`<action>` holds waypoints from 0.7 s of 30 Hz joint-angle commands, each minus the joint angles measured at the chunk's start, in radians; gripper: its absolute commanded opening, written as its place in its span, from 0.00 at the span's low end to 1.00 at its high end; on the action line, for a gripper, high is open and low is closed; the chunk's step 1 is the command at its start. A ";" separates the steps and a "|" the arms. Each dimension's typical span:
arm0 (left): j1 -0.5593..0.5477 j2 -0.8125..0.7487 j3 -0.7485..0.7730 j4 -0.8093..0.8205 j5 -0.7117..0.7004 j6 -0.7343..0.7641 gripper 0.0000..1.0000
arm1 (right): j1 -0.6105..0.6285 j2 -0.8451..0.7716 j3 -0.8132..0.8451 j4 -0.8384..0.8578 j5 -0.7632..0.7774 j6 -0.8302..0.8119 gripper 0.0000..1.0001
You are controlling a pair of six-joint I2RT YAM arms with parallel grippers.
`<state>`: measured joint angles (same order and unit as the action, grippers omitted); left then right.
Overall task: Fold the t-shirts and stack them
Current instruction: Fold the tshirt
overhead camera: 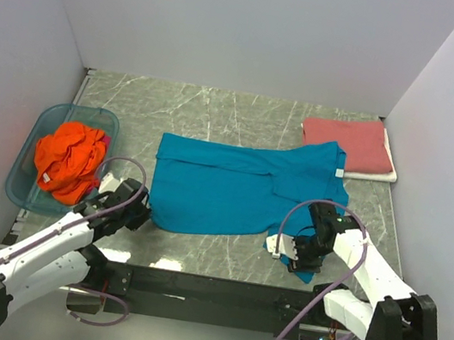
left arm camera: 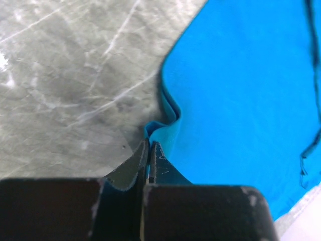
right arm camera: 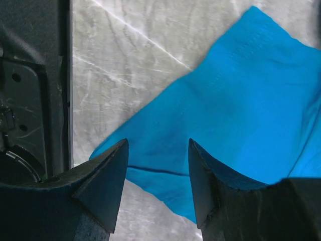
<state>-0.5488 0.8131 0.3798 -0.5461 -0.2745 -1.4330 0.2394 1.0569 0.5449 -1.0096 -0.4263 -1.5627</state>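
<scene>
The teal t-shirt [overhead camera: 232, 193] lies flat on the worktop [overhead camera: 220, 108], long axis left to right. My left fingers [left arm camera: 154, 153] pinch its near-left corner [left arm camera: 161, 129]; my right fingers [overhead camera: 288, 248], spread, hover over the near-right sleeve [right arm camera: 225, 115].

Your right gripper [right arm camera: 158, 144] had its jaws apart, both tips over a corner of the teal shirt [right arm camera: 241, 110]. That cloth lay on the marble table [right arm camera: 125, 55], and a black frame [right arm camera: 30, 75] ran along your left edge.
</scene>
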 commanded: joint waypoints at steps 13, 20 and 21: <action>0.000 -0.066 0.025 0.015 -0.005 0.079 0.00 | 0.066 -0.132 0.023 -0.136 0.136 -0.180 0.53; 0.000 -0.049 0.031 0.023 0.000 0.082 0.00 | 0.133 -0.034 0.001 -0.089 0.165 -0.183 0.50; 0.000 -0.048 0.027 0.025 0.001 0.080 0.00 | 0.146 -0.026 -0.008 -0.069 0.166 -0.169 0.50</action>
<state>-0.5488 0.7639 0.3801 -0.5426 -0.2737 -1.3693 0.3462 1.0153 0.5510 -1.1080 -0.2859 -1.7290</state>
